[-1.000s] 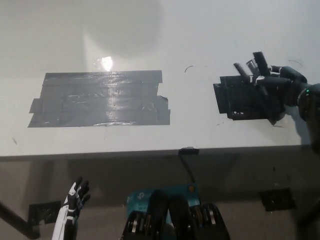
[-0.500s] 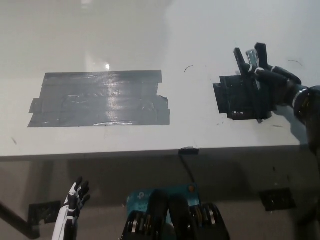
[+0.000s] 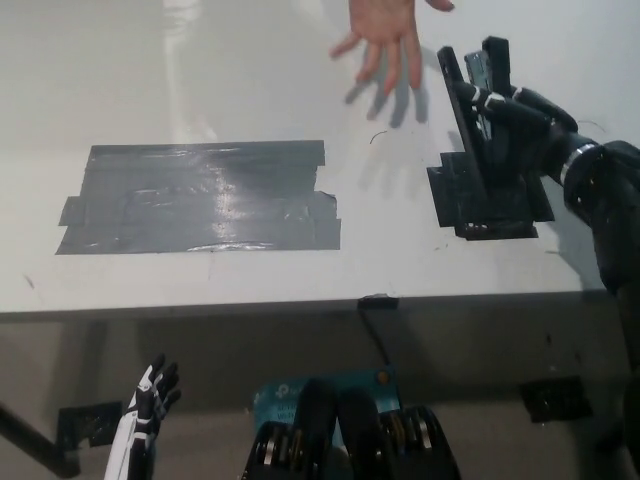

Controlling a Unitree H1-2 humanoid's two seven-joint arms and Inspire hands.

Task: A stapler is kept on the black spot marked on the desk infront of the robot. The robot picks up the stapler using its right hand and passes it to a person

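My black right hand [image 3: 505, 105] is shut on the dark stapler [image 3: 478, 80], holding it raised above the small black tape spot [image 3: 485, 200] at the table's right. The stapler's far end points up the picture. A person's open hand [image 3: 390, 30] reaches in from the top edge, fingers spread, a short way left of the stapler and apart from it. My white left hand [image 3: 145, 410] rests below the table edge at the lower left with its fingers apart.
A large grey tape patch [image 3: 200, 195] covers the left middle of the white table [image 3: 300, 270]. The table's front edge runs across the picture's lower part. A small dark mark [image 3: 377, 137] lies between the two tape patches.
My right hand has lifted the stapler off the black spot and moved it up the picture. A person's hand has come in from the top edge.
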